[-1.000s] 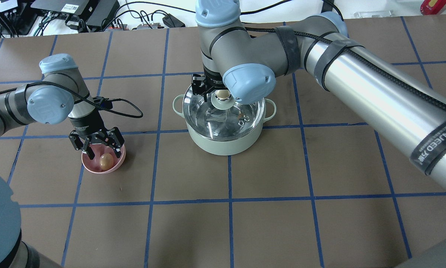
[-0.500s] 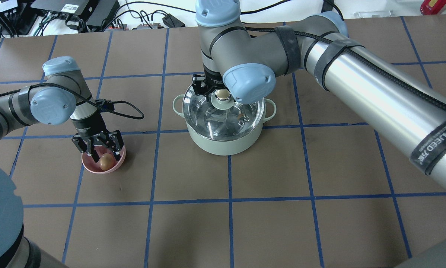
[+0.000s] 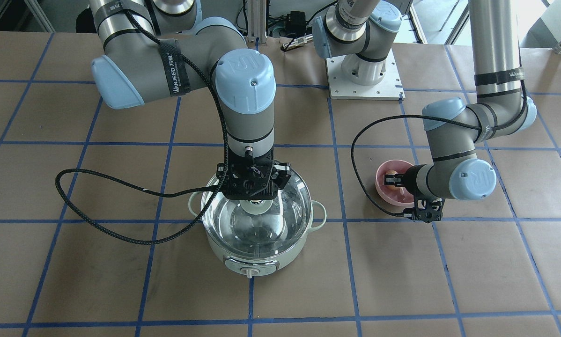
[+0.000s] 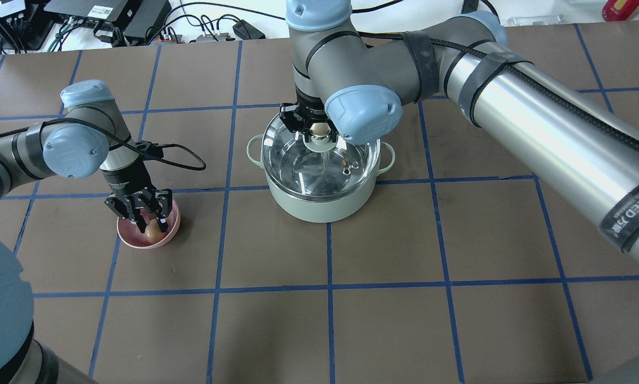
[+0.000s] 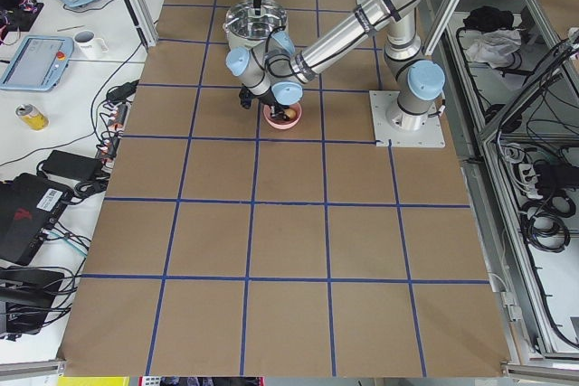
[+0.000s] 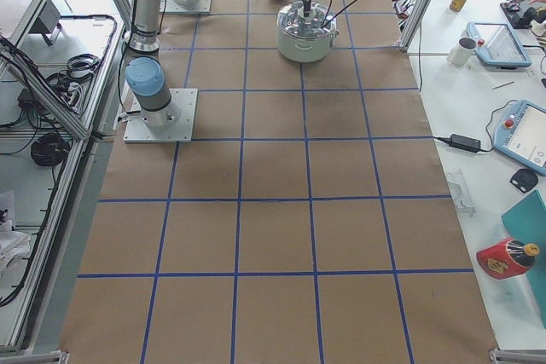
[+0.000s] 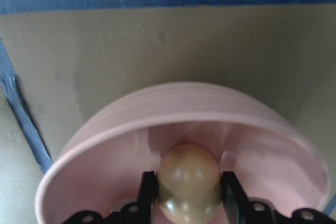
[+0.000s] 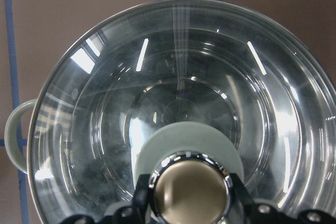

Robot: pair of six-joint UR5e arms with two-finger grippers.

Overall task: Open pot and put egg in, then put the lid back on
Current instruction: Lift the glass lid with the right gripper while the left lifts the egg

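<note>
Brown worktop point(image 4: 383, 320), lid point(image 4: 298, 160) on pot point(image 4: 319, 205). Right gripper point(image 4: 317, 132) fingers point(image 8: 140, 198) pinch knob point(image 8: 190, 192); left gripper point(image 4: 148, 226) fingers point(image 7: 229, 195) pinch egg point(image 7: 188, 179) at pot's 8 o'clock. Next: raise lid.

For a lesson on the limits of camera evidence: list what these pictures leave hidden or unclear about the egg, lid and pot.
Egg: left wrist view, the bottom edge cuts off its underside, so resting in the bowl or lifted is unclear.
Lid: right wrist and overhead views, clear glass and glare, but still seated on the pot.
Egg, front-facing view: mostly hidden by the left arm.
</note>
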